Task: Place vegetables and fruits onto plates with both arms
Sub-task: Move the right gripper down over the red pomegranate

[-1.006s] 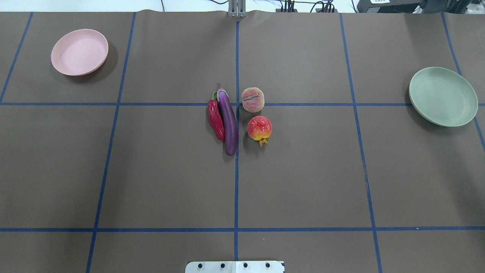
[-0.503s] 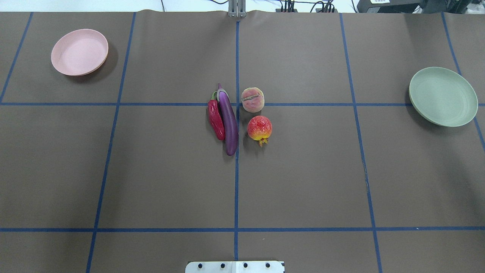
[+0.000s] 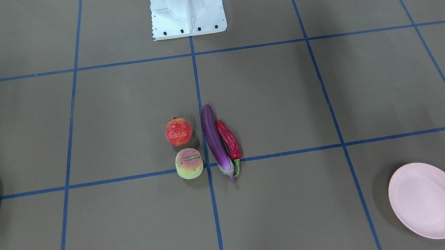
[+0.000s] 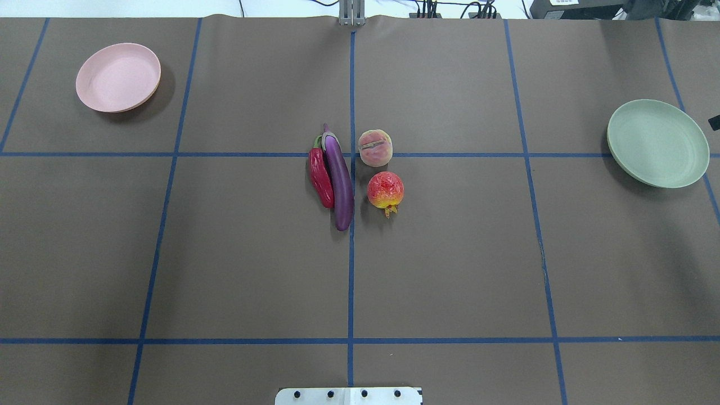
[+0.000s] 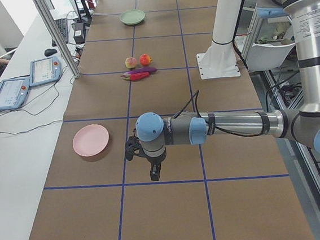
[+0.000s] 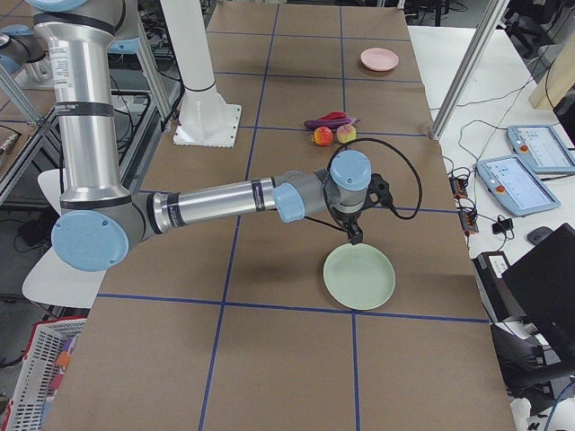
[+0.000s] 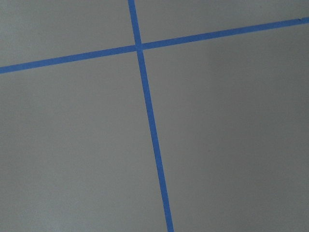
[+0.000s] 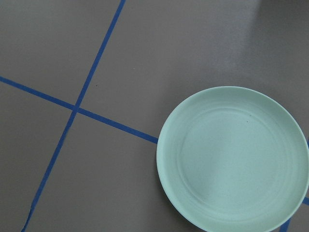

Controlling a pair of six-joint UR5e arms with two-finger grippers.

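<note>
the eggplant (image 4: pixel 339 180) and the chili pepper (image 4: pixel 320 179) are lying side by side and touching at the middle of the desk. just beside them, on the robot's right, the peach (image 4: pixel 375 148) and the pomegranate (image 4: pixel 385 189) are sitting close together, the peach nearer the far edge. we are seeing all four resting where they were a second ago, and nothing is being held.

both plates are waiting bare. the pink plate (image 4: pixel 118 77) is sitting toward the far left corner, and the mint green plate (image 4: pixel 658 143) is lying by the right edge, each well apart from the produce.

what is changing is on the right. a small dark part is now poking into the overhead view at the desk's right edge, just beside the green plate, where half a second ago nothing was showing. we are taking it for the right gripper (image 6: pixel 353 235), which is hanging above the desk just beside that plate's rim. the left gripper (image 5: pixel 154 174) is hovering over the tape lines (image 7: pixel 149 121) near the pink plate. we cannot tell whether either gripper's fingers are parted or closed.

we are judging that the task is only beginning: the right arm (image 6: pixel 216 202) appears to be starting inward, and both arms are facing a long reach to the centre.
</note>
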